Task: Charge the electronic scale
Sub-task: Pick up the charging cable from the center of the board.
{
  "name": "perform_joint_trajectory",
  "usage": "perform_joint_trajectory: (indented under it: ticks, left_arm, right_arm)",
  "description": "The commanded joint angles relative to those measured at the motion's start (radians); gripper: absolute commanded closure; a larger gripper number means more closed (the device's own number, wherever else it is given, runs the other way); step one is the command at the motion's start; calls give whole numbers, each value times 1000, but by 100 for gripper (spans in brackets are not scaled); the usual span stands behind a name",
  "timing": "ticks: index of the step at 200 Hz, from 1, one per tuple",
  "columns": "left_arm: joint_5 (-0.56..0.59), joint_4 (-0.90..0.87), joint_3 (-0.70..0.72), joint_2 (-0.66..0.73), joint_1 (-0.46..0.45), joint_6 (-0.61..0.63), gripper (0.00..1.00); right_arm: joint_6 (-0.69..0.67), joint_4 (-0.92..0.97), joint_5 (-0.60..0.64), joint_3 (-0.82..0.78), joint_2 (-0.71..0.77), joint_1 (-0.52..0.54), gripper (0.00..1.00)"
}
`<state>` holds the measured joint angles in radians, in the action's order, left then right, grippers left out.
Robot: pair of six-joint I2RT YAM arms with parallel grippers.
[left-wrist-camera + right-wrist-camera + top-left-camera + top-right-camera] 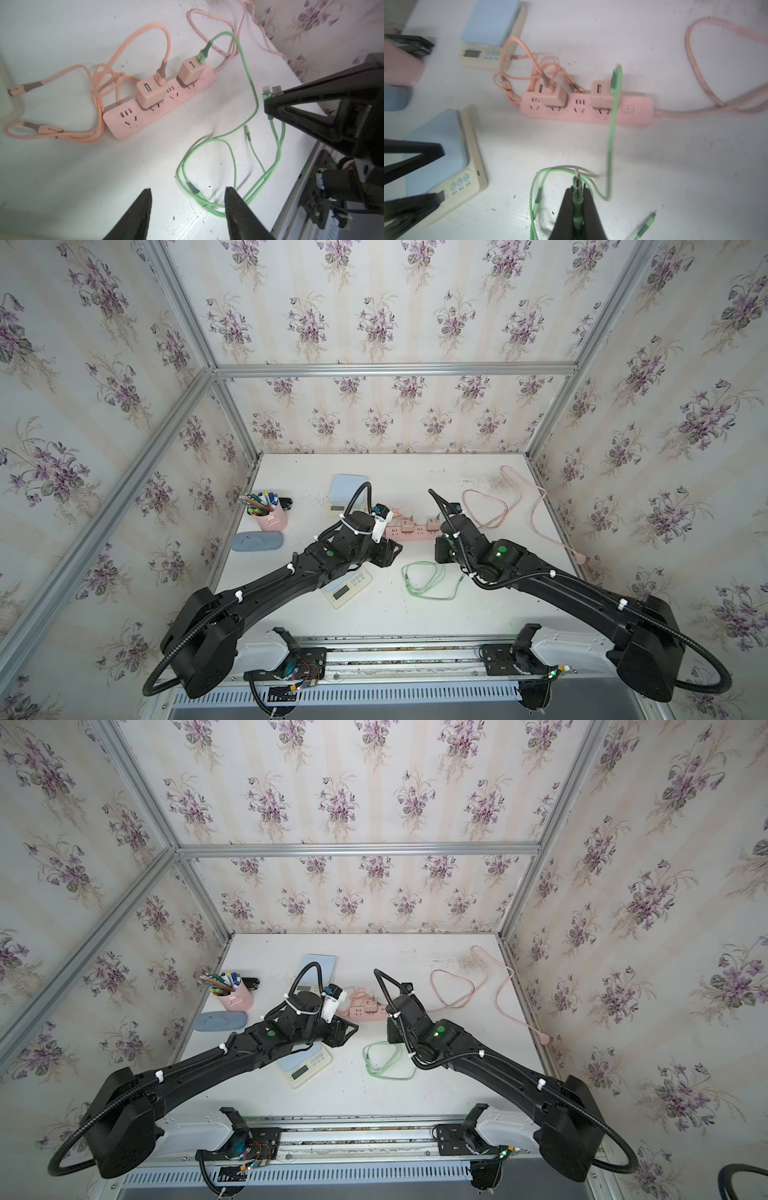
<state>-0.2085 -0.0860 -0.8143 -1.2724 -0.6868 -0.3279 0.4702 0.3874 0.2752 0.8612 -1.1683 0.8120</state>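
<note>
Right gripper (578, 190) clamped on the plug end of the green cable (612, 133).
On the white table (415, 614) I see the electronic scale (348, 589) near the front edge, partly under my left arm, the pink power strip (128, 128) behind it, and the left gripper (188, 191) with its jaws apart, holding nothing.

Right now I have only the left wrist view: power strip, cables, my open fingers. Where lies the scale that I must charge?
Observer: One scale lies at the front, half under the left arm, in both top views.
Operator: Is a cable already in it?
Observer: No. The right wrist view shows a small dark slot, likely its port, empty, on the side toward the green cable.
Operator: Is there another scale?
Observer: Yes, a second scale stands behind the power strip; a pink cable seems plugged into it.
</note>
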Motion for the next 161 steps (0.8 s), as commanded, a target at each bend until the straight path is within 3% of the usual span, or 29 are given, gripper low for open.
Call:
perform_joint_trajectory:
  ticks: [1, 39, 60, 101, 161]
  left_arm:
    - [-136, 53, -32, 34, 40, -40, 41]
    - [-297, 204, -44, 50, 80, -98, 40]
    - [-330, 255, -23, 29, 75, -96, 40]
    - [-329, 475, 101, 6, 60, -142, 40]
    - [-306, 630, 101, -123, -8, -169, 40]
  right_arm:
    - [-291, -189, -37, 5, 43, 0, 100]
    - [-431, -369, -207, -17, 58, -14, 100]
    - [-365, -410, -242, -3, 33, -33, 100]
    - [-270, -508, -507, -25, 10, -104, 100]
    - [-169, -574, -579, -54, -4, -135, 100]
